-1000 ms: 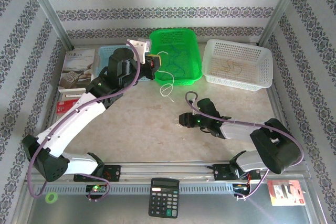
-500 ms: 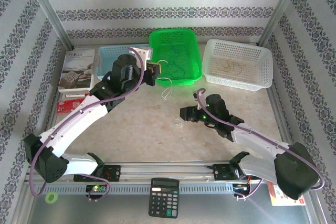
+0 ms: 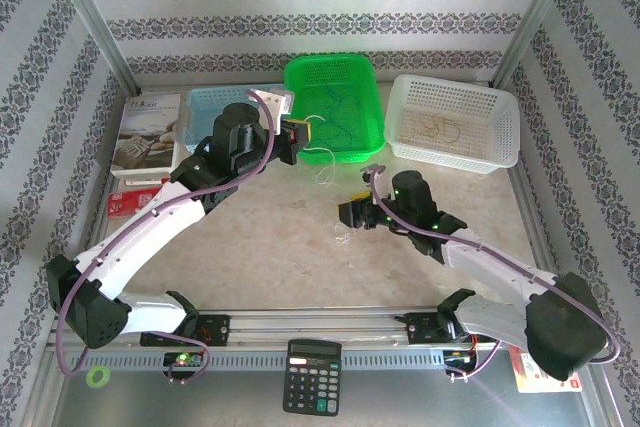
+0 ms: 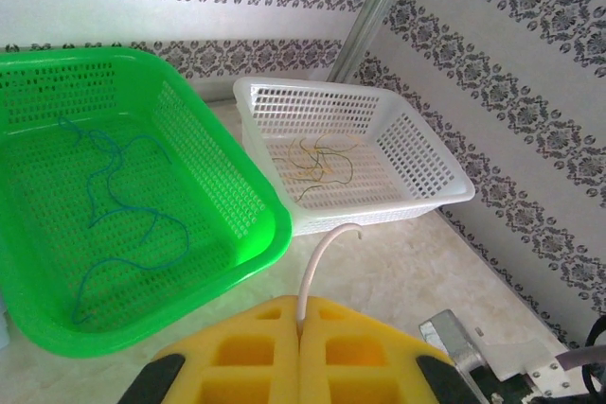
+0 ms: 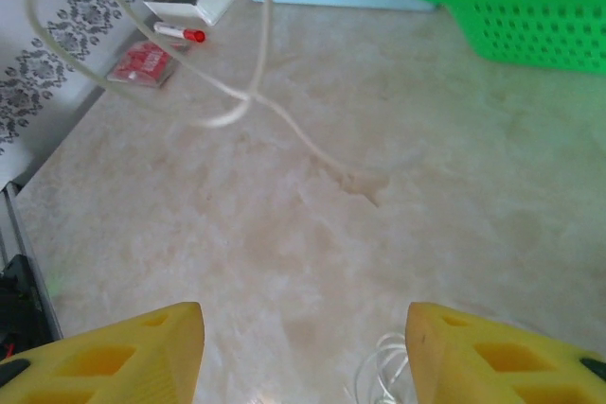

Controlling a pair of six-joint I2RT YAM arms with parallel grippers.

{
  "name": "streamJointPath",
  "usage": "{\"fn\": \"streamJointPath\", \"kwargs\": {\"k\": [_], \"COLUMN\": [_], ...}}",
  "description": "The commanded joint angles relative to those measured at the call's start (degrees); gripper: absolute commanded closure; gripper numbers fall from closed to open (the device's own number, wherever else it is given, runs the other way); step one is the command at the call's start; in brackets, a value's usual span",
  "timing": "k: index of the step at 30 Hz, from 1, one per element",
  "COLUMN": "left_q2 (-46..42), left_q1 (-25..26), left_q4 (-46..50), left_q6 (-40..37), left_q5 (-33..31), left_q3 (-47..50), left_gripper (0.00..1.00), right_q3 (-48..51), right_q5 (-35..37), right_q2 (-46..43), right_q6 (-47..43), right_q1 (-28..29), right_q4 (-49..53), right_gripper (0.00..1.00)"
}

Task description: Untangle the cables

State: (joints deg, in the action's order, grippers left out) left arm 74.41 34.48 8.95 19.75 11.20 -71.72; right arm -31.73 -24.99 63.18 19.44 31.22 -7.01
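Observation:
My left gripper (image 3: 296, 137) hangs by the green basket's (image 3: 365, 147) front edge, shut on a pale white cable (image 4: 317, 262) that rises from between its yellow fingers (image 4: 237, 347). That cable (image 3: 322, 173) hangs above the table, and it (image 5: 237, 101) also loops across the right wrist view. My right gripper (image 3: 345, 215) is open low over the table with nothing between its fingers (image 5: 142, 347). A small white coil (image 5: 383, 376) lies by its right finger. A blue cable (image 4: 123, 205) lies in the green basket. A yellow-tan cable (image 4: 317, 163) lies in the white basket (image 3: 500, 152).
A pale blue basket (image 3: 205, 102) and a book (image 3: 145, 132) sit at the back left, with a red packet (image 3: 125, 197) nearer. On the front rail lie a calculator (image 3: 312, 377), a green ring (image 3: 97, 377) and a red card pack (image 3: 540, 367).
The right gripper has opened and left the small white coil on the table, while its arm rose. The left gripper came slightly forward and down with the white cable.

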Motion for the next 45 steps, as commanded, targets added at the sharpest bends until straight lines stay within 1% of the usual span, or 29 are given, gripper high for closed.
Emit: {"fn": "streamJointPath", "kwargs": {"k": [1, 10, 17, 24, 28, 30, 31, 33, 35, 36, 37, 41, 45], "left_q2": [-0.83, -1.09, -1.44, -1.59, -1.75, -1.90, -1.91, -2.00, -2.03, -1.99, -1.99, -2.33, -3.11], "left_q1": [-0.47, -0.47, -0.47, -0.47, -0.47, -0.47, -0.47, -0.47, -0.47, -0.47, -0.46, -0.54, -1.63], "left_q4": [-3.49, -3.43, -4.12, -4.42, -4.29, -4.30, -4.30, -4.36, -4.54, -4.64, -4.81, -4.27, -2.42], "left_q6": [0.72, 1.43, 2.13, 2.38, 2.09, 1.96, 1.91, 1.89, 1.84, 1.79, 1.78, -0.09, -3.93], "left_q5": [2.24, 5.22, 6.00, 6.04, 5.94, 5.85, 5.85, 5.76, 5.62, 5.49, 5.13, 2.37, -2.04], "left_q3": [0.07, -0.43, -0.43, -1.00, -1.23, -1.23, -1.15, -1.05, -0.81, -0.71, -0.62, -1.11, -2.56], "left_gripper": [1.00, 1.00, 1.00, 1.00, 1.00, 1.00, 1.00, 1.00, 1.00, 1.00, 1.00, 1.00, 1.00], "right_q3": [-2.99, -6.39, -8.64, -10.87, -10.98, -10.82, -10.73, -10.55, -10.21, -10.07, -9.67, -6.40, -1.86], "right_q5": [-1.70, -3.45, -4.75, -4.89, -4.30, -3.93, -3.76, -3.31, -2.96, -2.77, -2.68, 0.32, 4.46], "right_q2": [1.67, 4.40, 6.96, 10.93, 12.40, 12.49, 12.33, 11.85, 11.40, 11.27, 11.18, 10.62, 9.65], "right_q6": [-3.21, -5.42, -5.80, -5.82, -5.75, -5.65, -5.59, -5.42, -5.38, -5.40, -5.37, -4.06, -1.51], "right_q1": [-0.46, -0.28, 0.22, 3.22, 4.78, 4.97, 5.01, 5.01, 4.96, 4.99, 4.89, 4.55, 2.43], "right_q4": [0.33, 0.68, 0.51, -0.35, -0.73, -0.76, -0.74, -0.73, -0.44, -0.38, -0.23, -1.27, -3.25], "right_gripper": [0.41, 0.41, 0.41, 0.43, 0.45, 0.50, 0.55, 0.71, 0.90, 0.97, 1.00, 1.00, 1.00]}}
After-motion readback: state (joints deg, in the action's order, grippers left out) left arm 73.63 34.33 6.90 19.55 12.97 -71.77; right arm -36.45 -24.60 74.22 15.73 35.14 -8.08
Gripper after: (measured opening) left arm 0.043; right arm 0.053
